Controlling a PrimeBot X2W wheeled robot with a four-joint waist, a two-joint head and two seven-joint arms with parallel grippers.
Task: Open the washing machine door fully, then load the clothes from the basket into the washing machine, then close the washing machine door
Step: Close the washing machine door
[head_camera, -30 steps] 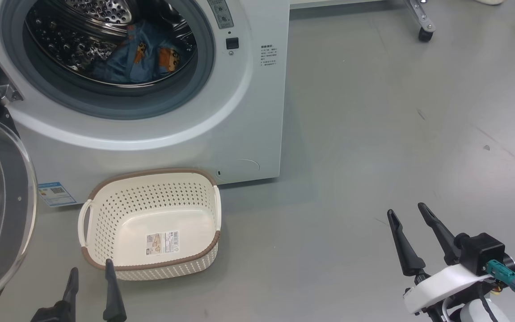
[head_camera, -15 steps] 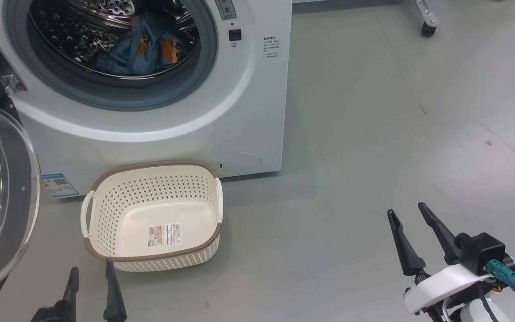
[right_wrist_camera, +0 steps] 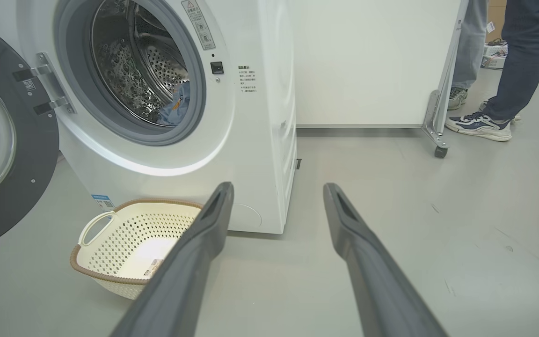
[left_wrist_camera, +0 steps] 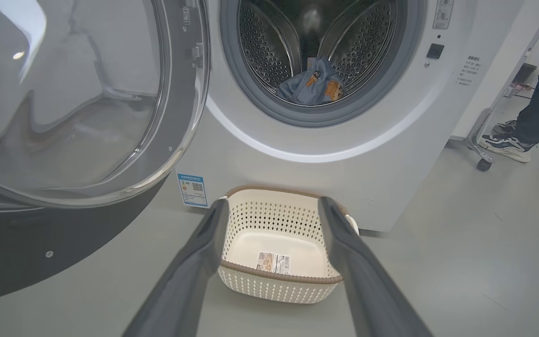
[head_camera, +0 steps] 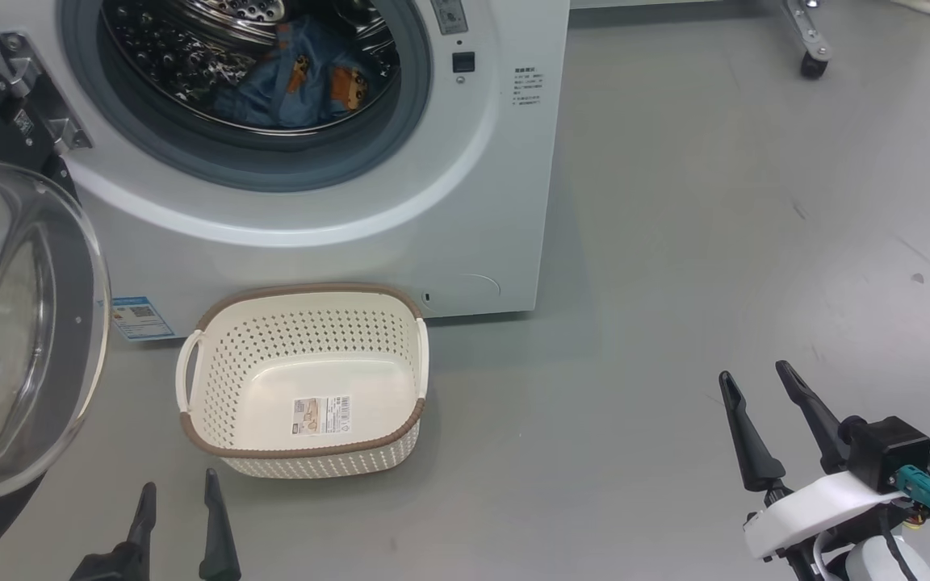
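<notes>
Here, a white front-loading washing machine stands on a grey floor, its porthole uncovered and the perforated steel drum in plain sight. The washing machine door, round and glossy black with a bulging clear glass bowl, hangs swung out on its hinge at the left of the head view, in front of the robot's left arm. In the right wrist view, a person's legs in dark trousers and sneakers stand past the machine's far side, next to a white panel on a castered frame. The basket, cream-white and perforated with a brown woven-look rim, sits on the floor just in front of the machine's base, below the porthole, its bottom bare around a label sticker. The clothes, a light-blue bundle printed with orange-brown bears, lie inside the drum at its bottom. The left pincer hovers high above the floor, well back from the basket, its two dark fingers spread wide and gripping nothing. The right pincer is well off to the right over bare floor, likewise spread wide and empty. A blue sticker marks the machine's lower corner, beside the basket's handle.
</notes>
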